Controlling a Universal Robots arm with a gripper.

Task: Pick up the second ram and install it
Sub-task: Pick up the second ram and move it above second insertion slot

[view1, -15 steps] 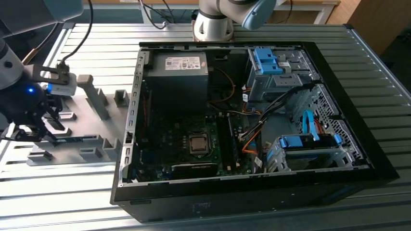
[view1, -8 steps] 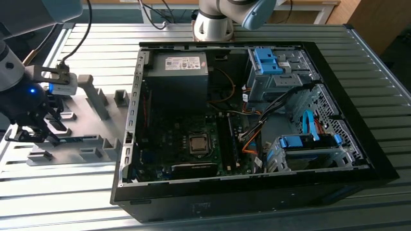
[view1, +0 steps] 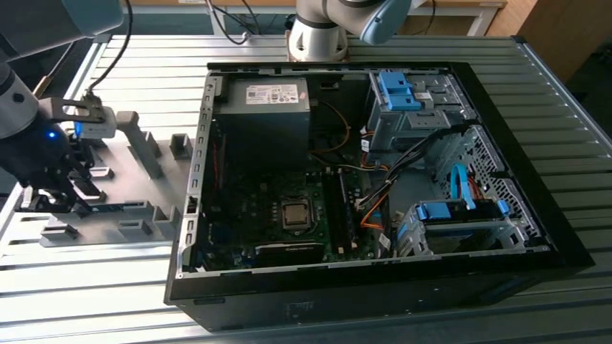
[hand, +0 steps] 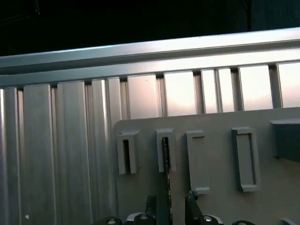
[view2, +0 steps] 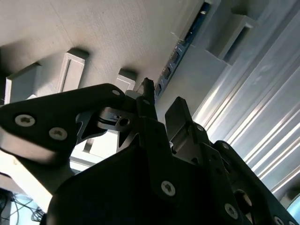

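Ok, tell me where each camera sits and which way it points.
Exterior view: above, off the arm, looking down on the open computer case and grey plate; gripper at the exterior view's left.
First wrist view: on the wrist, facing past open fingers to the RAM stick on edge in the plate.
Second wrist view: behind the gripper, looking along the stick.
Both wrist views share fingers, stick, plate.

Daylight's hitting the metal table [view1: 163,64] pretty hard in the exterior view, so the slats blow out into white glare, while the inside of the computer case [view1: 383,287] stays dim and full of shadow. In the second wrist view the gripper [view2: 162,96] is basically a dark backlit shape against bright streaks. In the first wrist view the slats glow pinkish-white and the grey plate [hand: 218,154] sits in soft shade.
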